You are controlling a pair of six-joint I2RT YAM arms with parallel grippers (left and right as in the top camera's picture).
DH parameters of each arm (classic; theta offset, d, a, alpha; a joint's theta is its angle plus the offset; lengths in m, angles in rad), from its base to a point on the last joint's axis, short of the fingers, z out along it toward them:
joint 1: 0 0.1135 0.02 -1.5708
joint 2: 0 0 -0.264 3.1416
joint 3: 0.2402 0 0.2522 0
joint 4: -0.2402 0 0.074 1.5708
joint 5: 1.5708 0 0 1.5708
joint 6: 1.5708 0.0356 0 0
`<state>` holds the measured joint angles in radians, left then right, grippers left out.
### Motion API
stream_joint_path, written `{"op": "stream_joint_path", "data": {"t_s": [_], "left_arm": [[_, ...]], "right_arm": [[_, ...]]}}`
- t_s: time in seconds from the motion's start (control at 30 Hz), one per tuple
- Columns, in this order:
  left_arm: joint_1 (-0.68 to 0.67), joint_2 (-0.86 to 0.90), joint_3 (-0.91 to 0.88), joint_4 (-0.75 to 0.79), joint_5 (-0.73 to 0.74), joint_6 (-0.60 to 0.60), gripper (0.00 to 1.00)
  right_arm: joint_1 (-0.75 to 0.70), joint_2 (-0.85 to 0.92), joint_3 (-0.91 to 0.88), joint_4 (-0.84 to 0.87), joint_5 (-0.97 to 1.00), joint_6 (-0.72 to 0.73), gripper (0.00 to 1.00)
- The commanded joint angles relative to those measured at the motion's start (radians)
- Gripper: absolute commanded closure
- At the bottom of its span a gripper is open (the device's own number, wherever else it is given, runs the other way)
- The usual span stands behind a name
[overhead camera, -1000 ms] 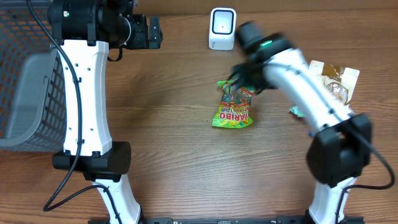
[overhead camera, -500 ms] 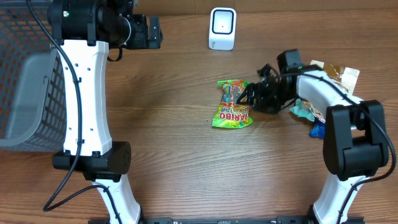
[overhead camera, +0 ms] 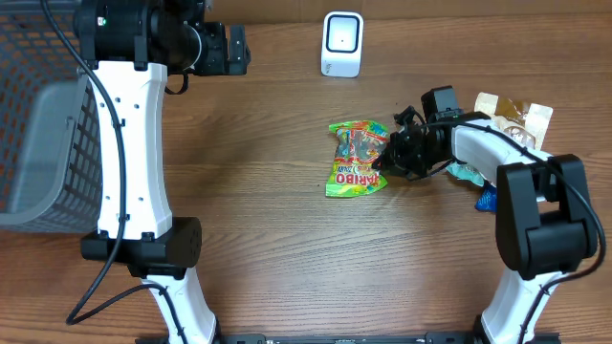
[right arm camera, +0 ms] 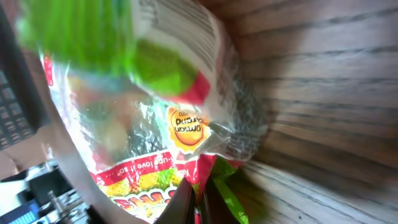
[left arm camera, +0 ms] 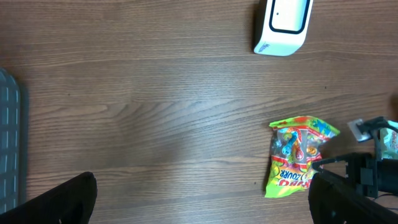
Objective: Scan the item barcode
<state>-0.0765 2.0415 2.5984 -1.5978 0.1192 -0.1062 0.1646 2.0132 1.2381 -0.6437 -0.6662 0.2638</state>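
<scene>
candy bag [overhead camera: 356, 159]: lying flat mid-worktop [overhead camera: 258, 220], nearer than the scanner [overhead camera: 341, 44]
right claw [overhead camera: 386, 159]: closed, pinching the bag's right edge; right wrist view is showing film caught at the fingertips [right arm camera: 185, 202], overhead is hiding that
left claw [left arm camera: 202, 186]: gaping wide, hovering far left, touching nothing; only left wrist view is showing the spread

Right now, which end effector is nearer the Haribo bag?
Right. The right end effector is shut on the edge of the Haribo bag; the left end effector hangs open well away from it, over beside the basket.
</scene>
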Motion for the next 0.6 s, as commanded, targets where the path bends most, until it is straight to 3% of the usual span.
{"op": "stream_joint_path", "data": {"t_s": [0.0,0.17,0.33,0.57], "left_arm": [[0.004,0.007,0.015,0.002,0.004,-0.014,0.0],[0.004,0.007,0.015,0.002,0.004,-0.014,0.0],[0.004,0.007,0.015,0.002,0.004,-0.014,0.0],[0.004,0.007,0.015,0.002,0.004,-0.014,0.0]], "right_arm": [[0.019,-0.167,0.068,-0.033,0.251,-0.002,0.96],[0.218,-0.312,0.112,-0.154,0.891,-0.002,0.96],[0.486,-0.284,0.111,-0.236,1.391,-0.002,0.96],[0.758,-0.124,0.111,-0.233,1.369,-0.008,0.96]]}}
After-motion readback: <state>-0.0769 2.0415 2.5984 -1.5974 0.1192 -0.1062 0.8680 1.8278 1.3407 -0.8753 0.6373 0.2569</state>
